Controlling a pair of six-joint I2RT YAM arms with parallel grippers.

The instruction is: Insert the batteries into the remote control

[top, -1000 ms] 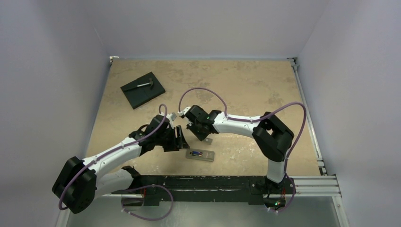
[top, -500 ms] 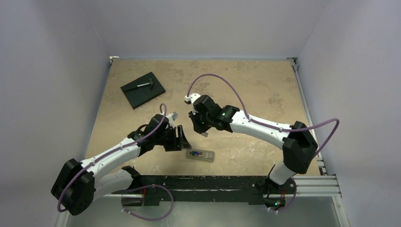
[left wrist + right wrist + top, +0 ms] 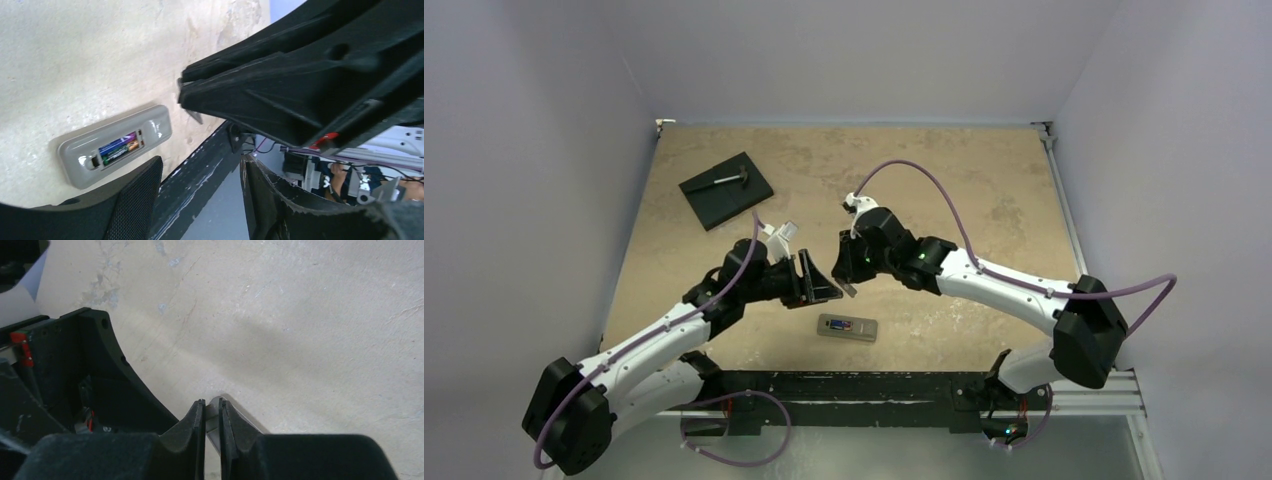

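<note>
The remote control (image 3: 847,327) lies grey back up on the counter (image 3: 944,190), near the front edge. Both batteries (image 3: 119,148) sit in its open slot. The left hand (image 3: 819,282) is open and holds nothing. The right hand (image 3: 845,280) is pinched tight on a thin grey piece (image 3: 213,415), at about 12 o'clock from the remote.
</note>
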